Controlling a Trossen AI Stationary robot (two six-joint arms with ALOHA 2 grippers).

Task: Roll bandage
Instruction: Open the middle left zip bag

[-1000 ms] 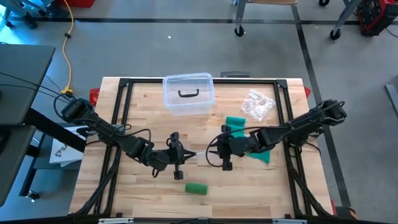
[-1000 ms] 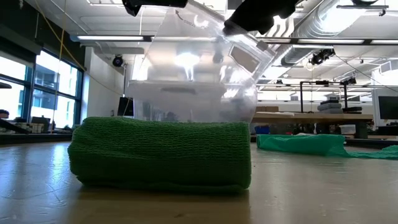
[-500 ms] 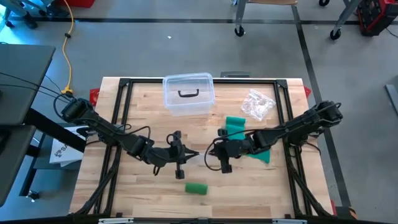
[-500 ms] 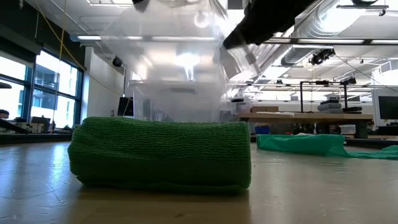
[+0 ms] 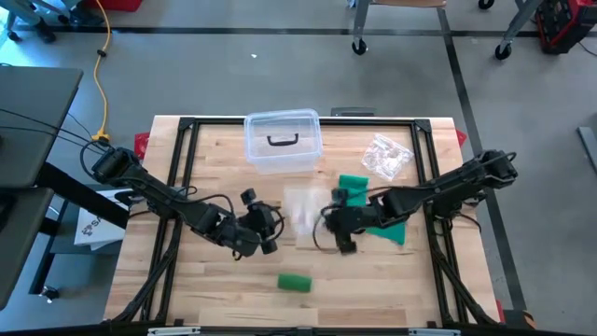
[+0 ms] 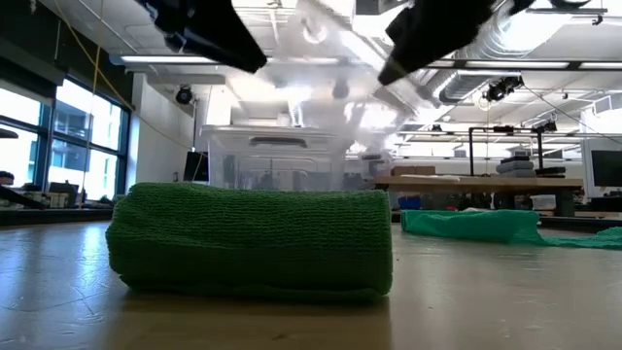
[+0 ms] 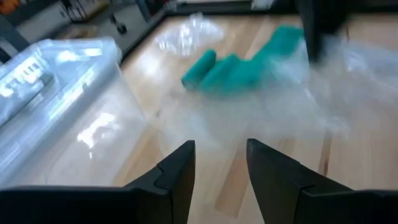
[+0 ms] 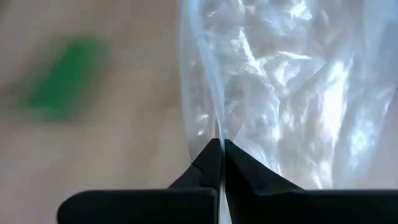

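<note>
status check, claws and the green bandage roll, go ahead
Right claw shut on clear plastic bag, mid-table. Left claw open, empty, facing the bag. Green bandage roll lies rolled at the near edge, untouched. Nothing blocking it.

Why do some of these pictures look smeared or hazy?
Left wrist view: the plastic bag and teal bandage are smeared. Right wrist view: the green roll is out of focus, the bag glints. Low view: ceiling lights glare through the clear bag.
</note>
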